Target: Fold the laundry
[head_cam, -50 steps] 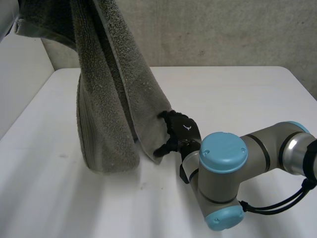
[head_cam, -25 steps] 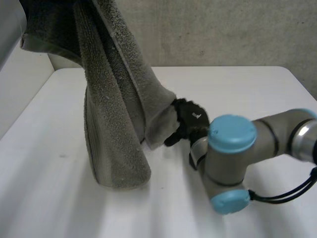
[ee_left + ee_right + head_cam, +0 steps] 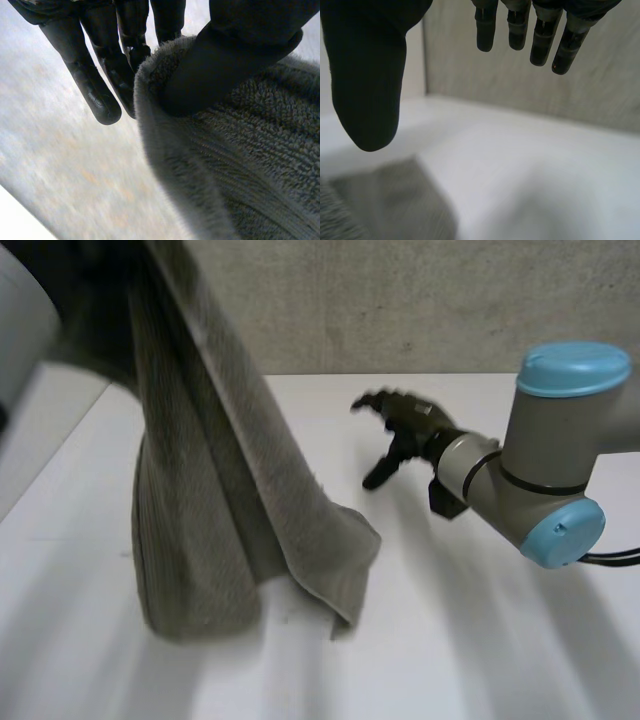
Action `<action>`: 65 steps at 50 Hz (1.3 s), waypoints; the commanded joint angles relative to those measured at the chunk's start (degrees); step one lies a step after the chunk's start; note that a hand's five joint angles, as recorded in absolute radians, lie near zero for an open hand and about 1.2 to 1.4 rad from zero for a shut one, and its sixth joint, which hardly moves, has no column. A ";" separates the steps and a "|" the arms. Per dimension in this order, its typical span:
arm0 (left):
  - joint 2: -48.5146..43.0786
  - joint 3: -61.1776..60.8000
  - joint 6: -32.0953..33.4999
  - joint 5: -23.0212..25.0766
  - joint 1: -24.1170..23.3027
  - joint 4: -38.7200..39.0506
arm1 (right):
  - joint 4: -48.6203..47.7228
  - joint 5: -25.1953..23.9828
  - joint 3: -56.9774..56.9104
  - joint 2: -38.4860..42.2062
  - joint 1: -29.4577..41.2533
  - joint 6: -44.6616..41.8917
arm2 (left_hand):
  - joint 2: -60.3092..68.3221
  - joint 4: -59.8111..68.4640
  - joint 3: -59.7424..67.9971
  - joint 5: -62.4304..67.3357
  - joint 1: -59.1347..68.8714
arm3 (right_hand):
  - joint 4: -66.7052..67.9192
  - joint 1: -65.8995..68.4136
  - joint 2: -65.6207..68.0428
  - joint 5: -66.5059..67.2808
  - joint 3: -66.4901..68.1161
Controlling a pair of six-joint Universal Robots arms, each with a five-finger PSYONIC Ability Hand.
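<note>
Grey towel hangs pinched in left hand; right hand splayed apart nearby.

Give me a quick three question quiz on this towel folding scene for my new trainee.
1. True or false: the right hand grips the towel.
2. What holds the towel up? A) the left hand B) the right hand C) both hands
3. Fill in: the right hand is open above the white ___.
Key: 1 false, it is open and apart from the towel. 2 A, thumb pinching the cloth. 3 table.
</note>
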 commanded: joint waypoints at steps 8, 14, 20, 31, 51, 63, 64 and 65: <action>-7.86 -11.70 -6.73 0.91 18.06 2.97 | 4.69 3.41 15.13 -8.24 0.21 -11.18 | 10.24 10.04 10.11 10.51 11.11 | -3.07 -2.01 -2.74 -3.28 -2.01; -9.62 -13.11 -6.91 1.00 21.24 4.47 | 3.27 3.23 21.66 -12.12 0.47 -12.41 | 10.24 10.04 10.11 10.51 11.11 | -3.07 -2.01 -2.74 -3.28 -2.01; -11.90 -16.52 -7.00 0.91 22.55 8.33 | 1.08 3.84 30.96 -15.19 0.82 -18.54 | 10.24 10.04 10.11 10.51 11.11 | -2.37 -1.31 -2.04 -2.58 -1.31; -14.36 -20.93 -6.91 1.00 24.49 13.79 | -7.10 3.85 41.08 -18.54 5.03 -22.34 | 10.24 10.04 10.11 10.51 11.11 | 19.91 20.97 20.23 19.70 20.97; -13.84 -23.13 -7.09 0.82 24.67 13.97 | -19.13 8.94 40.92 -10.90 13.21 -20.14 | 10.24 10.04 10.11 10.51 11.11 | 21.23 22.29 21.55 21.02 22.29; -13.75 -23.56 -7.09 0.91 24.67 13.97 | -22.39 11.41 39.33 -6.85 13.92 -20.49 | 10.24 10.04 10.11 10.51 11.11 | 26.79 27.85 27.11 26.57 27.85; -13.75 -23.56 -7.00 0.82 24.67 13.88 | -22.48 11.49 39.16 -6.59 13.92 -20.49 | 10.24 10.04 10.11 10.51 11.11 | 27.12 28.18 27.45 26.91 28.18; -13.75 -23.56 -7.00 0.82 24.67 13.88 | -22.57 11.50 38.89 -6.24 13.92 -20.49 | 10.24 10.04 10.11 10.51 11.11 | 27.79 28.85 28.12 27.58 28.85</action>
